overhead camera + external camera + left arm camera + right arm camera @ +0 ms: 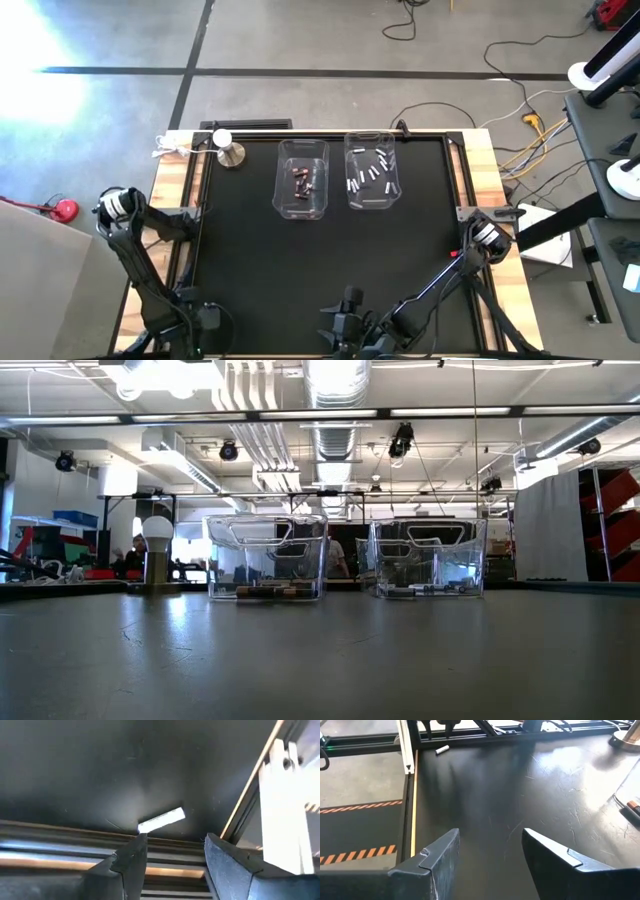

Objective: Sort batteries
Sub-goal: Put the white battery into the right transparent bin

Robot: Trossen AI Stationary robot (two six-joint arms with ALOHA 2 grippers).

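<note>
Clear plastic bins (302, 178) (matt table (320, 260)).

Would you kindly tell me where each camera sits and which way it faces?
High: overhead, looking straight down; both arms, two bins.
Low: table height, level across mat to bins; no arm.
Left wrist: over table edge, open jaws of left gripper near white battery.
Right wrist: across mat past right gripper, open.
Shared: wrist views both show that battery.

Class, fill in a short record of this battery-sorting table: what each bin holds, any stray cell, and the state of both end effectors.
left bin: dark reddish batteries
right bin: white batteries
stray cell: white battery on the mat's near-left edge, by the left end effector
left end effector: open, empty
right end effector: open, empty, over bare mat
other: white light bulb on a metal base at far left corner
</note>
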